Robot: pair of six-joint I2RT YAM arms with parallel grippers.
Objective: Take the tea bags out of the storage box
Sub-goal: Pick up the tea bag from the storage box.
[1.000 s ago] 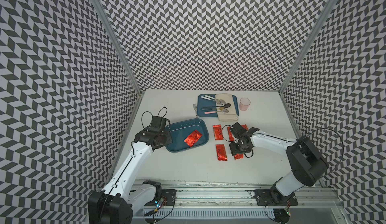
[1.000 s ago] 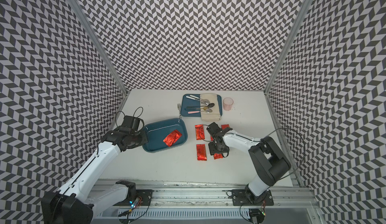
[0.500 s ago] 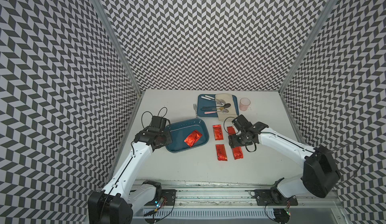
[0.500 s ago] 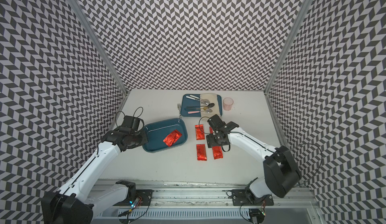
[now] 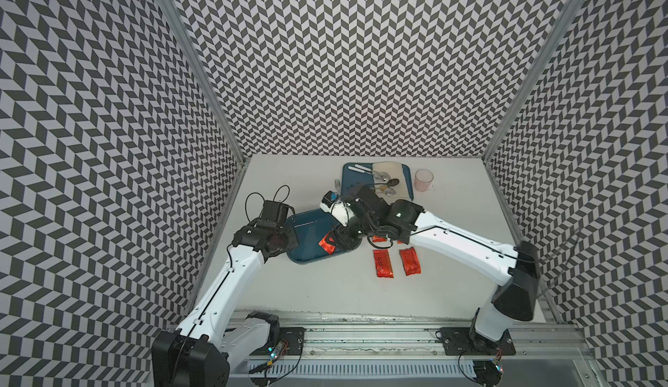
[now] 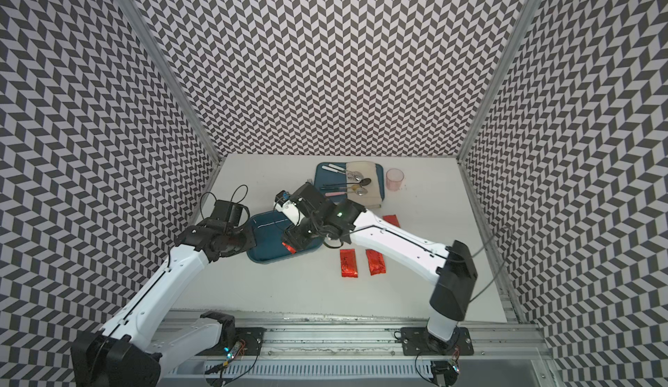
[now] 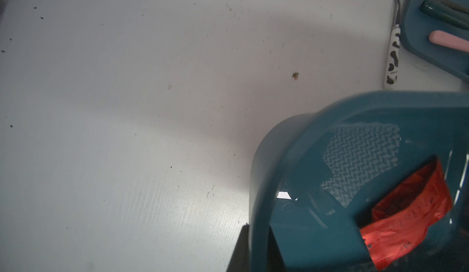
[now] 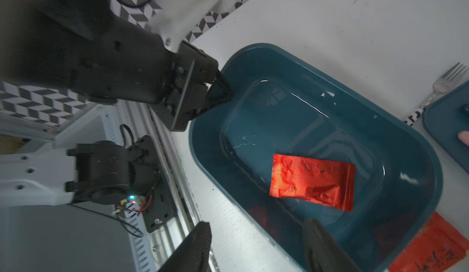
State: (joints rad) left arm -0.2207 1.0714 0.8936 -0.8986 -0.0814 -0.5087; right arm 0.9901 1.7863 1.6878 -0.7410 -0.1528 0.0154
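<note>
One tea bag (image 8: pixel 312 181) left in the storage box (image 5: pixel 307 237); clock read in a top view, 12 at the rear wall.
On the bench (image 5: pixel 325 287) the storage box is set at 9 o'clock of centre. Its wall at 9 o'clock is clenched by the left hand (image 8: pixel 218 90). The right hand (image 8: pixel 258 248) is released and empty, its jaws spread above the wall at 5 o'clock. The tea bag lies flat on the box floor toward 5 o'clock. Two further tea bags (image 5: pixel 383 263), (image 5: pixel 410 261) are laid on the bench at 4 o'clock of the box, and others are partly hidden beneath the right arm. Handling is judged light, thin and crinkly, slippery on the glossy floor, best pinched across a lifted short edge.
</note>
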